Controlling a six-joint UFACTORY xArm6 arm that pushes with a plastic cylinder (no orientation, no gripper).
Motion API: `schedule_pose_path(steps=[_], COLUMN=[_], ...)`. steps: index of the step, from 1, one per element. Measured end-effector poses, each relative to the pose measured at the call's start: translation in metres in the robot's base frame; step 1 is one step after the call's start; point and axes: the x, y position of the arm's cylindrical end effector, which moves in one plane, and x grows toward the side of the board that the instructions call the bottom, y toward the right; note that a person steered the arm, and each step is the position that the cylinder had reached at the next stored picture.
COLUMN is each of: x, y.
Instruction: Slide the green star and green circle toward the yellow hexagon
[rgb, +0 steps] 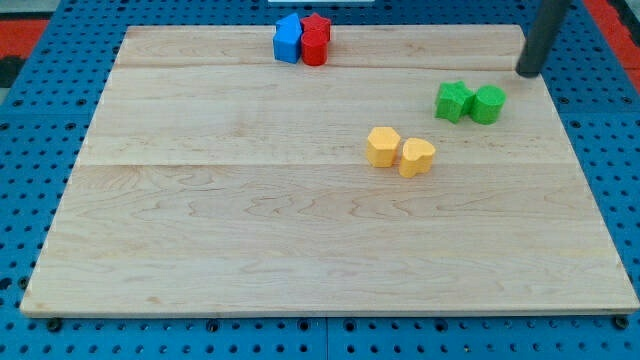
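Observation:
The green star and the green circle sit side by side, touching, at the view's right of the wooden board. The yellow hexagon lies below and left of them, touching a second yellow block on its right. My tip is at the board's upper right edge, above and to the right of the green circle, apart from it.
Two blue blocks and two red blocks are clustered at the board's top edge, left of centre. The board rests on a blue pegboard surface.

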Motion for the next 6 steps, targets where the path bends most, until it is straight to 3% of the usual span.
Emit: schedule_pose_path(steps=[1, 3, 6], x=[0.036, 0.026, 0.014], y=[-0.010, -0.074, -0.224])
